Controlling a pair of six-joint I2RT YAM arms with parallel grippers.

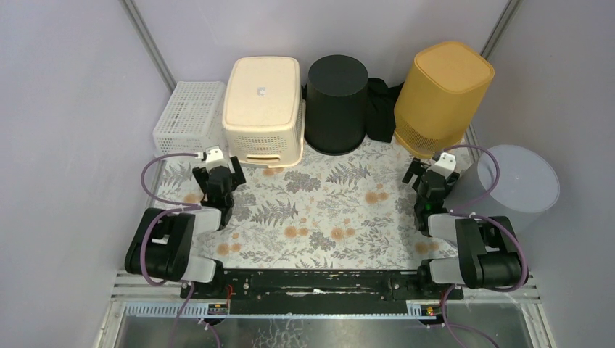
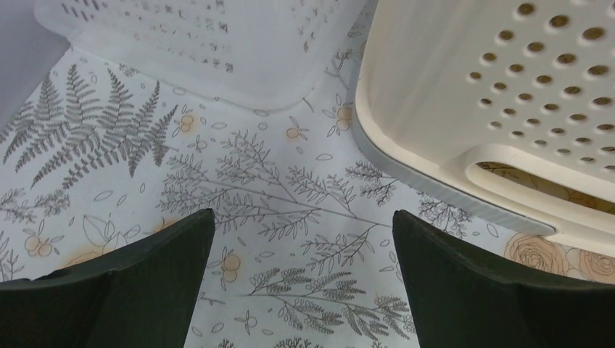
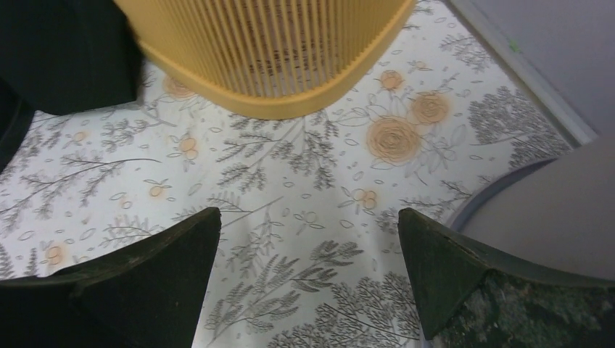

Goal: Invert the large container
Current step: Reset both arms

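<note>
Beside the right arm: a large translucent grey round plastic bin [image 1: 518, 185] stands on the flower-and-fern printed table cover [image 1: 326, 210], at its right edge. In the right wrist view its curved wall [image 3: 551, 210] lies just past the right-hand finger.
Which container is meant: my judgement only. The cream perforated plastic basket [image 1: 262, 109], the black round bin [image 1: 336, 101] and the yellow slatted bin [image 1: 439, 98] all seem to sit bottom-up already, so the grey one looks like the candidate. Whether its top is open I cannot tell.
Right gripper [image 1: 429, 174]: jaws spread wide, holding nothing, over bare cover between the yellow bin and the grey one.
Left gripper [image 1: 217, 174]: likewise wide open and empty, just beside the cream basket's lower rim, with a white lattice basket [image 1: 190, 116] beyond.
Likely handling: thin moulded plastic, so probably light and hollow, stiff at the rim but springy in the wall. The smooth surface could slip.
Where to hold: the body looks far wider than either jaw span. A pinch on the rim edge, or a push to tip it with the other arm steadying, seems best.
Risk: it may roll or slide off the right edge.
</note>
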